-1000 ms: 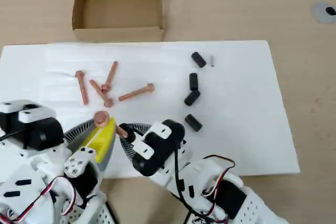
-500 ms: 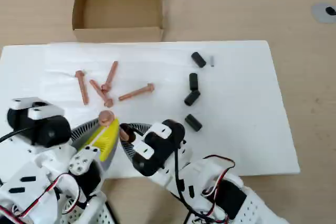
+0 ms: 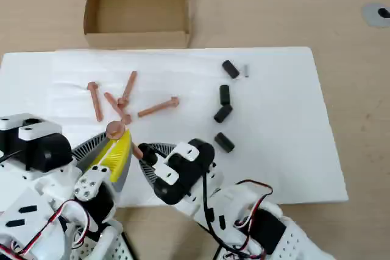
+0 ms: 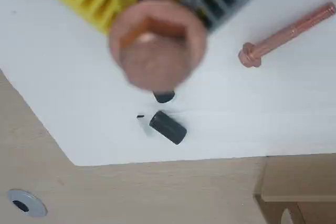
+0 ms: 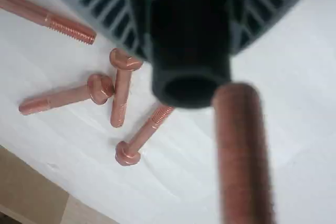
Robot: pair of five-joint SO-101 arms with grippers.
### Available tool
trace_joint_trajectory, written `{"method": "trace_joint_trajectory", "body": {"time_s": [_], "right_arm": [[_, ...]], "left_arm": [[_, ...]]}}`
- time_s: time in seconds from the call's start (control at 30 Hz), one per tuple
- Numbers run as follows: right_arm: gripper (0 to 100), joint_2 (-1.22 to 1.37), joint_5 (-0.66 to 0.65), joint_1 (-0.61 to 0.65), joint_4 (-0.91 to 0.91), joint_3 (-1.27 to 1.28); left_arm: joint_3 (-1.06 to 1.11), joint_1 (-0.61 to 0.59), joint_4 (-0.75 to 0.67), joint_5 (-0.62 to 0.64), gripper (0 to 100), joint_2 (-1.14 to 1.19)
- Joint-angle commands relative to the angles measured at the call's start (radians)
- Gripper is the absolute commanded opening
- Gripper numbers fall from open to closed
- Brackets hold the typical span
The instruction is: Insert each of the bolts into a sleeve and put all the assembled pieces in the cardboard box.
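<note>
My left gripper (image 3: 116, 143), with its yellow jaw, is shut on a copper bolt (image 3: 116, 130) near the front of the white sheet (image 3: 280, 150); the bolt's head (image 4: 157, 51) faces the left wrist camera. My right gripper (image 3: 150, 155) is shut on a black sleeve (image 5: 191, 51) just right of it. The bolt's threaded shaft (image 5: 242, 150) lies beside the sleeve's open end, outside the bore. Several loose bolts (image 3: 158, 107) lie left of centre and several loose sleeves (image 3: 223, 113) right of centre. The cardboard box (image 3: 91, 4) stands open at the back left.
A small grey piece (image 3: 246, 70) lies beside the farthest sleeve (image 3: 230, 69). Bare wooden table (image 3: 353, 89) surrounds the sheet. A round fitting (image 3: 378, 13) sits at the far right edge. Both arm bases crowd the front edge.
The left gripper swung the bolt slightly right, then back left and a little farther from the front. The right gripper with the sleeve has barely moved.
</note>
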State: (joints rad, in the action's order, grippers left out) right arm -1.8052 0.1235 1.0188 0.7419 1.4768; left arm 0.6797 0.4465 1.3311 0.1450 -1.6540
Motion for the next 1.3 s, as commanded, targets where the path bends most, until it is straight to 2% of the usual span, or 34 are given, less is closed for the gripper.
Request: {"method": "trace_joint_trajectory", "body": {"time_s": [0.0,0.23,1.27], "right_arm": [[0.9,-0.090,0.008,0.007,-0.028,-0.005],[0.9,-0.085,0.008,0.007,-0.089,-0.001],[0.9,-0.090,0.008,0.007,-0.089,-0.004]], "left_arm": [[-0.035,-0.018,-0.055,-0.017,1,0.007],[-0.014,-0.020,-0.086,-0.052,1,0.007],[0.083,-0.020,-0.104,-0.046,1,0.002]]}}
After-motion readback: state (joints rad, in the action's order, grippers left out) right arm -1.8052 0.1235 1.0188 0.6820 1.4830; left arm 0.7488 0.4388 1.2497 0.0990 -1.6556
